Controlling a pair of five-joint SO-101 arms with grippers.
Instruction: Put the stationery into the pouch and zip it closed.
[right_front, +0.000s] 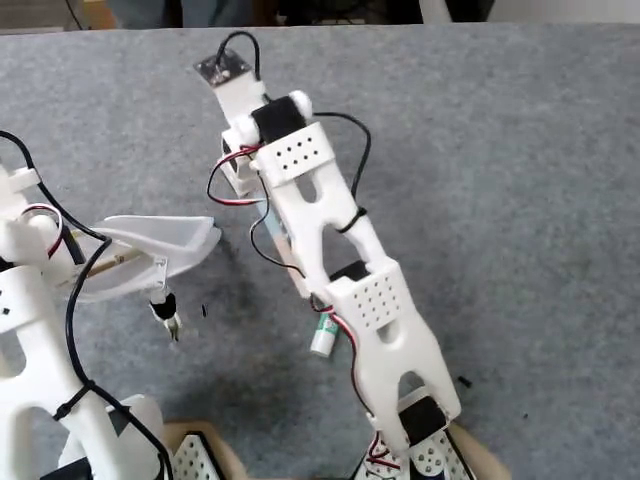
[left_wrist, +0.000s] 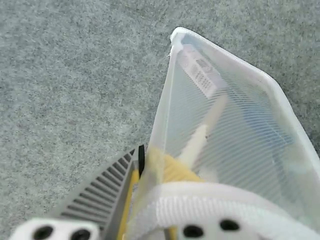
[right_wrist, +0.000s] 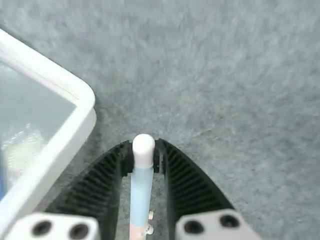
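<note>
Pouch of white translucent mesh (right_front: 150, 250) is held at the left side of the grey felt-covered bench (right_front: 500, 150), its edge pinched in the closed left pincer (left_wrist: 144, 166). Through its wall show a cream stick (left_wrist: 200, 140) and a labelled white block (left_wrist: 200, 75). The right pincer (right_wrist: 143, 150) is clamped on a pale blue pen with a white cap (right_wrist: 142, 175). A white-and-green tube (right_front: 322, 338) lies under the right arm (right_front: 330, 230).

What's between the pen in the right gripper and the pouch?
Nothing but bare grey table cover; the right wrist view shows it between the pen, clamped in the right gripper, and the pouch corner.
</note>
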